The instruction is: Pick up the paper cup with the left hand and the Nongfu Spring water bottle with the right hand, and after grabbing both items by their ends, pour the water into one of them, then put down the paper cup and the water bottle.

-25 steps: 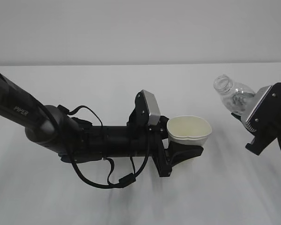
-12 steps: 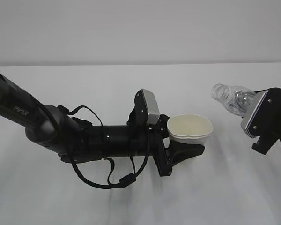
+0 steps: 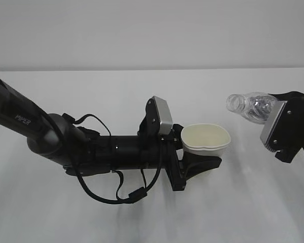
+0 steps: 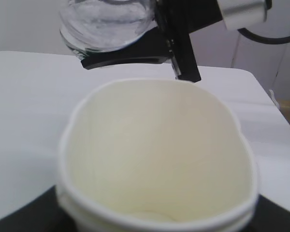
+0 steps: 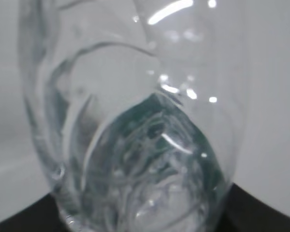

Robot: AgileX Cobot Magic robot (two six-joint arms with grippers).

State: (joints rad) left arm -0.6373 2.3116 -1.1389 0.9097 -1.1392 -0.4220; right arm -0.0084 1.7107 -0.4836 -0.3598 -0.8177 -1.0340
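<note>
White bench (image 3: 142,223) under both my arms, pale wall behind. My left arm, the one lettered PIPER (image 3: 66,144), stretches low across the bench from the left w/ a black cable looping under it. My left fingers (image 3: 205,162) sit about halfway apart, clamped round the paper cup (image 3: 205,139) near its base; the squeeze has pushed the rim out of round. Cup is upright, mouth up, held clear of the bench near centre. In the left wrist view its inside (image 4: 159,159) looks dry, though the bottom is blurred so I can't be sure.

My right fingers (image 3: 281,124) at the right edge are also roughly half open, gripping the Nongfu Spring water bottle (image 3: 251,105) by its lower end. Bottle lies nearly horizontal, open neck pointing left toward the cup, higher than the cup rim and well apart from it. Right wrist view: clear ribbed wall, greenish tint (image 5: 154,159) inside; water level not readable.
</note>
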